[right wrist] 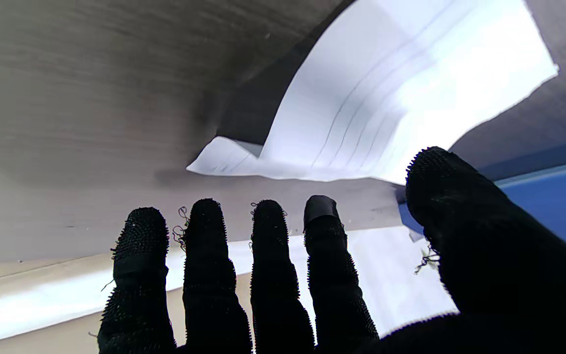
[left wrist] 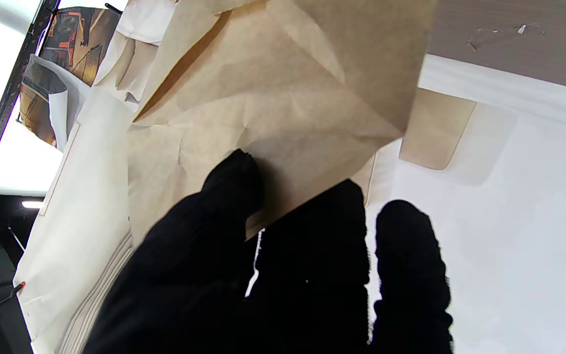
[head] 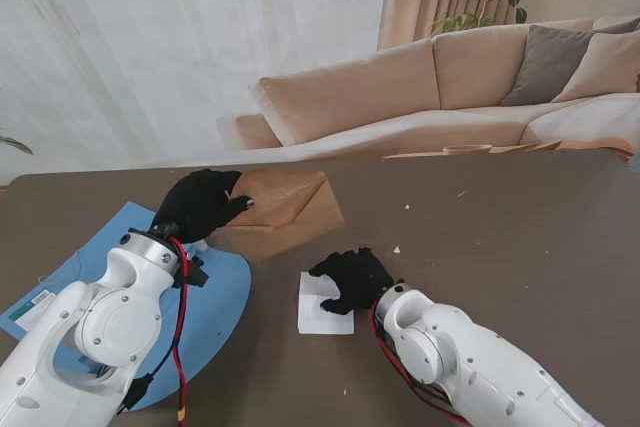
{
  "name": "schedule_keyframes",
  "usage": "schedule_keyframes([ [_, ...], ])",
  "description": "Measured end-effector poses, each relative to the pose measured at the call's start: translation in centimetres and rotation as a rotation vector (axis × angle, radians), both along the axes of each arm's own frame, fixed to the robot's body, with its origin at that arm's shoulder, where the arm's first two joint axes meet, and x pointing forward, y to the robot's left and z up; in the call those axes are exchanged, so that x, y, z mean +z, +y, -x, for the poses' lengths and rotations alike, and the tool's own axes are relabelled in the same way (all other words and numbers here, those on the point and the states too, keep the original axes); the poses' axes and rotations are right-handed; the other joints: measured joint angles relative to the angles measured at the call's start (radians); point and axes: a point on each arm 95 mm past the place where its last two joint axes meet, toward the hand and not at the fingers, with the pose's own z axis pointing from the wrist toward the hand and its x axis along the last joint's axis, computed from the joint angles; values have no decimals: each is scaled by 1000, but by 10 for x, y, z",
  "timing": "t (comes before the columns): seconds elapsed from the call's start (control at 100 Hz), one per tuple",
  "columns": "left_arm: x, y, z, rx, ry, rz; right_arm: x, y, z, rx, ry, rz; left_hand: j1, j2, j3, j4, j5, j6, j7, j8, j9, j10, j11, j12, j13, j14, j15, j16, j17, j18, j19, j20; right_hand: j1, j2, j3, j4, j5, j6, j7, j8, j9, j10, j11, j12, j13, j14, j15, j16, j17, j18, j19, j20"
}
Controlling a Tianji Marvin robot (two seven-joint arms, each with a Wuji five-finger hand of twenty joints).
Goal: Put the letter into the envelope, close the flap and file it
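Dark wood-grain table (head: 520,237). Blue folder (head: 215,312) flat at the near left edge. White letter (head: 318,312) near the near edge, centre, one corner curled up. Small white scraps (head: 397,249) scattered mid-table, right.

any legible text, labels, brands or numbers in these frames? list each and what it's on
None can be read.
Blue folder: a small white and teal label near its left corner, too small to read.
Letter: only faint ruled lines in the right wrist view, no words visible.
Envelope in the left hand: plain brown paper, no print visible.
Orange and black printed sheet in the left wrist view: blurred, illegible.
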Motion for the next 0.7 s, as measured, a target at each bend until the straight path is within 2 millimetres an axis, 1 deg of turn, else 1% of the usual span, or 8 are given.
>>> schedule_keyframes([
  [0.06, 0, 0, 0, -1, 1, 1, -5, 3, 0, 4, -11, 15, 0, 0, 0, 0, 0, 0, 0, 0, 0, 0, 0, 0, 1, 0, 0, 0, 0, 0, 0, 0, 0, 0, 0, 0, 2, 0, 7, 0, 0, 0, 10, 2, 0, 0, 10, 0, 0, 0, 0, 0],
  [0.15, 0, 0, 0, -3, 3, 0, -10, 5, 0, 15, -22, 38, 0, 0, 0, 0, 0, 0, 0, 0, 0, 0, 0, 0, 1, 0, 0, -1, 0, 0, 1, 0, 1, 1, 1, 0, 90, -4, 40, 1, 20, -1, 23, 9, 1, 0, 32, 0, 10, 0, 0, 0],
  [0.23, 0, 0, 1, -4, 4, -1, -13, 6, -1, 22, -42, 40, 0, 0, 0, 0, 0, 0, 0, 3, 0, 0, 0, 0, 1, -1, 1, -1, 0, 0, 1, 0, 5, -6, 41, 0, 184, -77, 95, 13, 83, -10, 23, 10, 30, 0, 47, 0, 25, 0, 0, 0],
  [0.32, 0, -1, 1, -5, 5, -1, -13, 7, -2, 23, -93, 19, 0, 0, 0, 0, 0, 0, 0, 7, 0, 1, 0, 0, 1, -1, 1, -1, 0, 0, 1, 0, 110, -79, 107, -30, 296, -226, 373, -172, 202, -30, 26, 16, 105, 0, 69, 9, 53, 0, 25, -10],
  [0.41, 0, -1, 1, -5, 5, -1, -14, 6, -2, 16, -116, 1, 0, 0, 0, 0, 0, 0, 0, 7, 0, 1, 0, 0, 1, -1, 1, -1, 0, 0, 1, -1, 146, -77, 146, -37, 382, -264, 477, -236, 264, -40, 21, 14, 147, -2, 98, 9, 77, 0, 33, -12],
  [0.5, 0, -1, 1, -6, 5, -3, -14, 5, -2, 4, -113, -14, 0, 0, 0, 0, 0, 0, 0, 7, 0, 1, 0, 0, 1, -1, 1, -1, 0, 0, 1, -1, 148, -69, 172, -38, 395, -280, 521, -235, 272, -41, 22, 15, 171, -4, 108, 9, 97, 0, 45, -13],
  [0.64, 0, -1, 1, -5, 4, -5, -7, 1, 2, -23, -123, -67, 0, 0, 0, 0, 0, 0, 0, 7, 0, 1, 0, 0, 1, -1, 5, -1, 0, 0, 1, -1, 148, -68, 200, -38, 396, -279, 543, -135, 327, -41, 35, 20, 220, -5, 110, 9, 140, 0, 83, -19],
  [0.7, 0, -1, 2, -4, 3, -7, -1, 1, 5, -32, -136, -101, 0, 0, 0, 0, 0, 0, 0, 7, 0, 1, 0, 0, 1, -1, 5, -1, 0, 0, 2, -1, 149, -60, 211, -38, 396, -266, 543, -83, 404, -50, 51, 37, 273, -3, 140, 17, 172, 0, 114, -25],
])
